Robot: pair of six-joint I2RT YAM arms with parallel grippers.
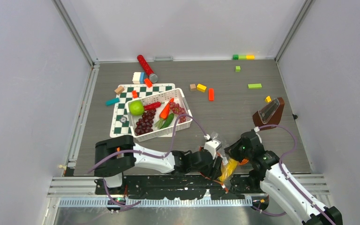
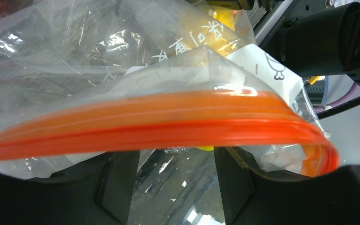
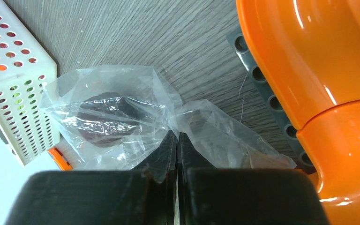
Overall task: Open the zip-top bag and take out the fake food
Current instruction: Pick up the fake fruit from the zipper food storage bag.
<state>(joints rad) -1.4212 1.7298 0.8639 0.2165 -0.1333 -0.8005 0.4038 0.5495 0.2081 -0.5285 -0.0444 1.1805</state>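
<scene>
Pinching the zip-top bag (image 3: 115, 96) between closed right fingers (image 3: 161, 157), left fingers (image 2: 119, 187) apart under its orange zip (image 2: 168, 124), white basket (image 3: 16, 84) beside

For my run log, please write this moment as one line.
right gripper: shut on zip-top bag | left gripper: open at orange zip | yellow piece: seemingly inside bag | white basket: other fake food

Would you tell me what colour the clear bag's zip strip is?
Orange: the zip strip of the zip-top bag shows best in the left wrist view.
</scene>
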